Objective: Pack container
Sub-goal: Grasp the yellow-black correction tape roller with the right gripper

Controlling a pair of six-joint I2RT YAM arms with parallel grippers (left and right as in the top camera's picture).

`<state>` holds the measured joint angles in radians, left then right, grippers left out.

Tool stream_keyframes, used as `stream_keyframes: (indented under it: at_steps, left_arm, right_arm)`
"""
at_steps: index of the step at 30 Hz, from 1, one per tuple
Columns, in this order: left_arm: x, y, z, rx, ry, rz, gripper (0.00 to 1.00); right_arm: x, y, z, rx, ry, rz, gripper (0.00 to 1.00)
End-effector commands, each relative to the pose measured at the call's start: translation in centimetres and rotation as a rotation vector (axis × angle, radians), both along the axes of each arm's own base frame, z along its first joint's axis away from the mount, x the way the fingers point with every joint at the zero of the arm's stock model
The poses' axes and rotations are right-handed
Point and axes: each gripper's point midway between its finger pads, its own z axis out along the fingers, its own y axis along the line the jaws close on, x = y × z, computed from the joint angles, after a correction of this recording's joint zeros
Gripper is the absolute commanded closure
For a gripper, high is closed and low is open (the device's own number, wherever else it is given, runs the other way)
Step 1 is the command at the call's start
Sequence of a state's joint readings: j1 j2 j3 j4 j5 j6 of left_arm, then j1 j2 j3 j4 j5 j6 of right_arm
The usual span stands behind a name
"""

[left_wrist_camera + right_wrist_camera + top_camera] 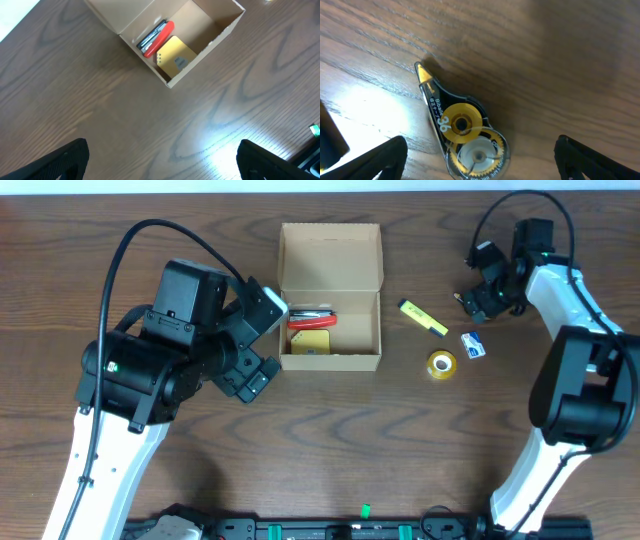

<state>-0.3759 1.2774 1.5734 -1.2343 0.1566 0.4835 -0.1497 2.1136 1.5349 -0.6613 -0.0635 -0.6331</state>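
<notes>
Plain tan cardboard container (330, 361), flap lid open, sits ahead of released left tool (162, 161); right tool (480, 160) also released.

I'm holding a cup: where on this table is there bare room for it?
The wide middle strip between the box and the table's near edge is bare. Crowded: right of the box, with highlighter, tape roll, blue packet and the right hand.
</notes>
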Motion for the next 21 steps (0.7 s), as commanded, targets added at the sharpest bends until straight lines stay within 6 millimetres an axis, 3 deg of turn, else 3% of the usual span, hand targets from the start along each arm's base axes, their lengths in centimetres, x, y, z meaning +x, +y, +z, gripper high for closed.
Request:
stream_keyframes:
  at_steps: [1, 13, 21]
  left_arm:
    - [0.2, 0.1, 1.0, -0.003, -0.031, -0.004, 0.05]
    - [0.2, 0.1, 1.0, -0.003, -0.031, -0.004, 0.05]
    - [0.2, 0.1, 1.0, -0.003, -0.031, -0.004, 0.05]
  right_arm:
    - [-0.5, 0.2, -1.4, 0.016, 0.032, 0.013, 0.08]
    - [-1.1, 0.3, -3.6, 0.025, 0.081, 0.011, 0.2]
    - [-1.3, 0.3, -4.0, 0.026, 0.09, 0.011, 0.42]
